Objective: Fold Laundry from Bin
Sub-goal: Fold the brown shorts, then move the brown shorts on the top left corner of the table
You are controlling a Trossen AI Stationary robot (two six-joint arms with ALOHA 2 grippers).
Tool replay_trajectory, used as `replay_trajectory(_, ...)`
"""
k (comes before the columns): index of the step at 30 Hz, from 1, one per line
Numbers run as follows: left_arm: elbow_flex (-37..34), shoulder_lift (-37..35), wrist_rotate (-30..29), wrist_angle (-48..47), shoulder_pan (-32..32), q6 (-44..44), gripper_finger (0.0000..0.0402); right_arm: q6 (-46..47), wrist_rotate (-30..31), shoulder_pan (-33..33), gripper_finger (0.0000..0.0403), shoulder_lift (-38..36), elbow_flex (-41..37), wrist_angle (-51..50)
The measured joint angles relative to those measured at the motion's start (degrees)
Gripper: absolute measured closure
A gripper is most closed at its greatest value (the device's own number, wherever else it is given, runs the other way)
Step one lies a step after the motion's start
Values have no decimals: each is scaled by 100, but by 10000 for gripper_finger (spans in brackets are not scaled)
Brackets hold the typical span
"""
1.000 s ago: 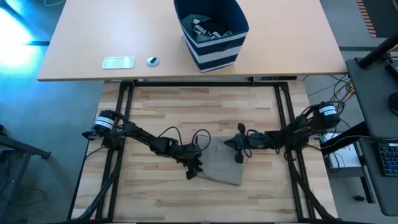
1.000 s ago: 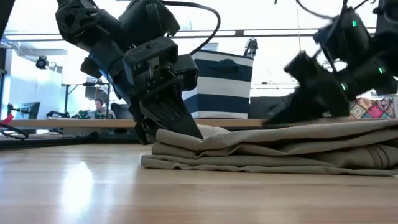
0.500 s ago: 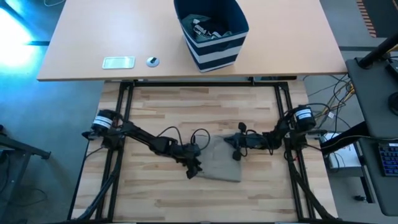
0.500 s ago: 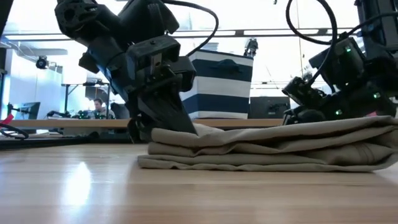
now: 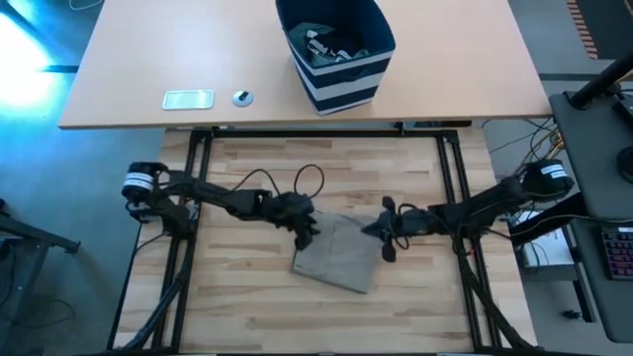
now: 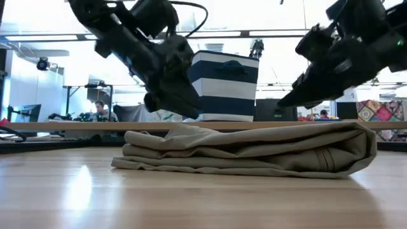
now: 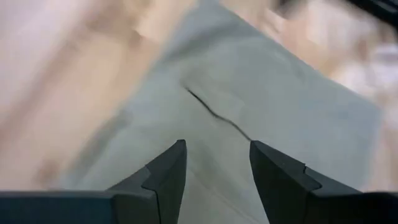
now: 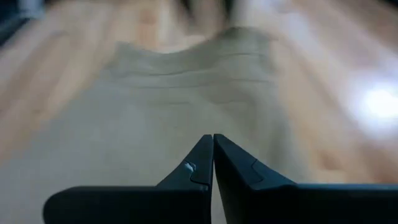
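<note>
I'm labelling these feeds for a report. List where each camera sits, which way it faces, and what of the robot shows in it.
High view: above the table, looking straight down; both arms, the bin, the beige garment.
Low view: at tabletop height, looking level across; both arms above the garment.
Left wrist view: past the open left gripper onto the garment.
Right wrist view: past the shut right gripper onto the garment.
Shared: all four show the folded beige garment.
</note>
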Motion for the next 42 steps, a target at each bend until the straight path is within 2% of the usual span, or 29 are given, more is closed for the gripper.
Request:
replay_trajectory(3, -66, 320, -201, -94, 195, 436, 240, 204, -390, 281, 394, 475, 306, 318)
replay_trajectory(11, -174, 972, -142, -214, 371, 932, 240, 297, -383, 467, 394, 2661, 1022, 398)
replay_trajectory(15, -185, 850, -150, -550, 485, 1235, 241, 186, -450, 254, 394, 3019, 1212, 337)
replay_trajectory(18, -200, 687, -60, -938, 779, 1349, 246, -202, -369, 66, 394, 2660, 1403, -55)
replay_trajectory(21, -248, 530, -47, -1264, 1221, 1450, 254, -577, -305, -174, 394, 1953, 1753, -1286)
replay_trajectory(26, -274, 215, -744, -2110, 2194, 1445, 268, -225, 90, -446, 393, 621, 2825, -3563)
replay_trajectory(29, -219, -20, -832, -2724, 2772, 2036, 274, -38, 310, -475, 393, -29, 3378, -4441)
replay_trajectory(33, 126, -99, -1114, -3848, 3427, 3410, 278, 339, 990, -415, 393, -744, 4064, -4934)
replay_trajectory(36, 360, -32, -1806, -4480, 3883, 4327, 279, 292, 1651, -373, 393, -1085, 4526, -5002)
replay_trajectory(38, 583, -10, -2190, -4799, 4169, 4484, 279, -23, 1958, -357, 393, -1236, 4833, -5074)
replay_trajectory(42, 1458, -24, -2223, -5783, 4598, 4100, 278, -769, 2061, -362, 393, -1403, 5299, -5365)
